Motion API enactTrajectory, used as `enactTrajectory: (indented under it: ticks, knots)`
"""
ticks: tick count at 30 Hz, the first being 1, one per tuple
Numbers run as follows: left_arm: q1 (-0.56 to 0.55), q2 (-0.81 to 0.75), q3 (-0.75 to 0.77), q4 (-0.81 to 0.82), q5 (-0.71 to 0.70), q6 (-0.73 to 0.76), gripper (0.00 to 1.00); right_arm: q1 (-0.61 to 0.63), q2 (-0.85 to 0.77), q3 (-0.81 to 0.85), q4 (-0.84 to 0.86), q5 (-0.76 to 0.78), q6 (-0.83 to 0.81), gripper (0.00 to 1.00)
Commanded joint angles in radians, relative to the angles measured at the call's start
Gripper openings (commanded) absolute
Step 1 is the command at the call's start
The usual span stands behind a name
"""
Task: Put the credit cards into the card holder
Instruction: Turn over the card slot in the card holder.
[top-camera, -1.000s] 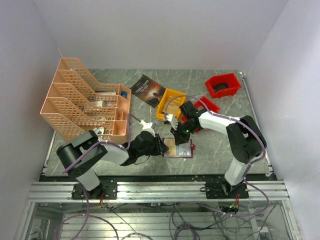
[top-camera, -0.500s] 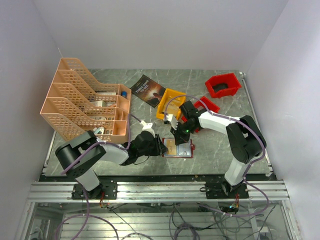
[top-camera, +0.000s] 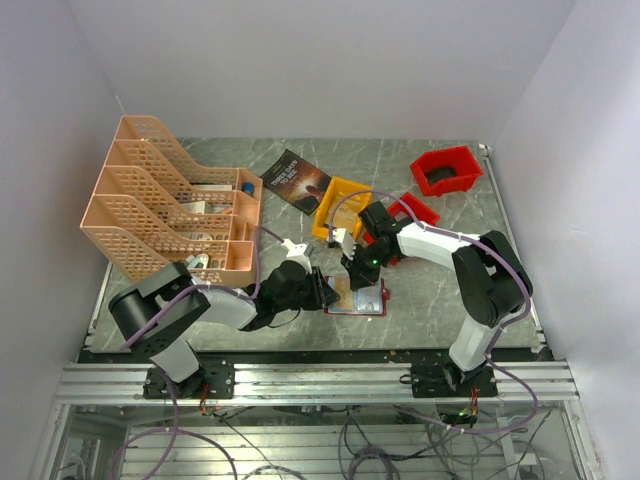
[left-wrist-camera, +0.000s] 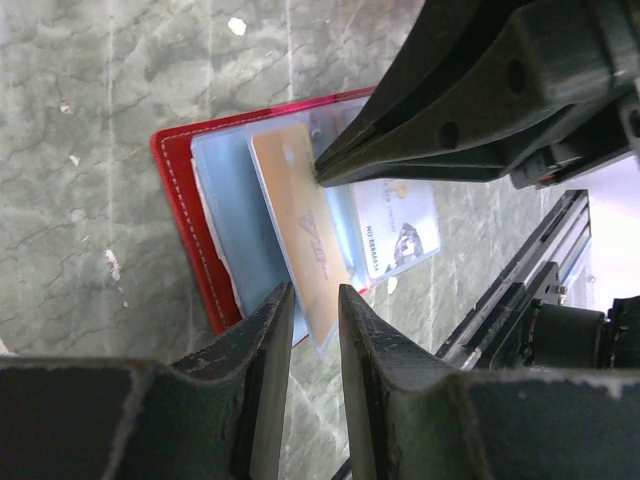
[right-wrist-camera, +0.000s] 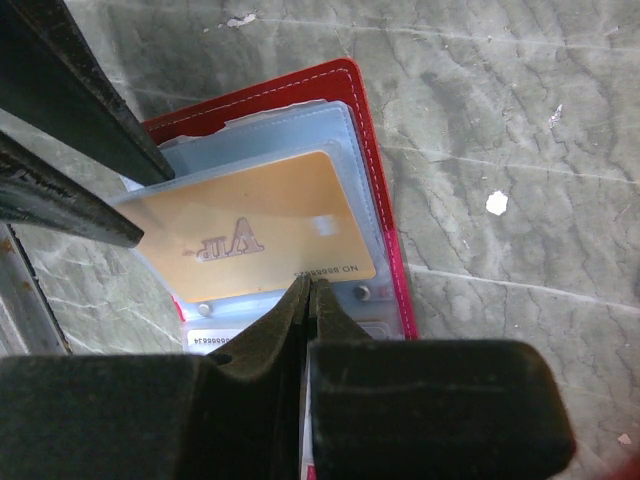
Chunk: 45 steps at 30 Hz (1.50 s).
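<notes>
Left wrist view: card holder (left-wrist-camera: 185, 220) open flat on worktop (left-wrist-camera: 90, 100), centre left; gold card (left-wrist-camera: 300, 230) seemingly partway into a clear pocket. Left tool (left-wrist-camera: 314, 292) at bottom centre, partly apart astride the card's end; clamped or not, cannot tell. Right tool (left-wrist-camera: 322, 172) from upper right, tips together on the card's edge. Nudge gently along the pocket, keeping holder pinned.

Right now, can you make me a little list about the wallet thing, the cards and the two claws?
holder: open flat, inside facing up
clear pocket: pale blue sleeve inside the holder
gold card: lying at the clear pocket; how far in is unclear
pale card: in the holder, beside the gold card
left gripper: fingers either side of the gold card's end; grip unclear
right gripper: shut, tip against the gold card's long edge
</notes>
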Motion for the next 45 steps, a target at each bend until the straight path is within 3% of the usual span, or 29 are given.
enactTrajectory:
  ticks: [1,9,19,30,39,45]
  knots:
    - [-0.003,-0.026,0.022,0.062,0.036,0.007,0.35,0.002,-0.004,0.013,-0.011,0.0,-0.008,0.02]
    - [-0.017,-0.003,0.043,0.084,0.05,0.014,0.36,-0.063,-0.11,0.005,-0.021,-0.093,-0.024,0.16]
    - [-0.062,0.052,0.122,0.082,0.062,0.038,0.36,-0.212,-0.232,0.008,-0.069,-0.237,-0.061,0.17]
    - [-0.11,0.224,0.248,0.126,0.089,0.044,0.42,-0.398,-0.329,-0.016,-0.065,-0.36,-0.046,0.17]
    - [-0.115,0.061,0.182,0.044,-0.014,0.138,0.42,-0.46,-0.352,-0.017,-0.057,-0.428,-0.04,0.17]
    - [-0.126,-0.236,0.017,-0.023,-0.231,0.208,0.43,-0.492,-0.348,-0.015,-0.023,-0.365,-0.02,0.18]
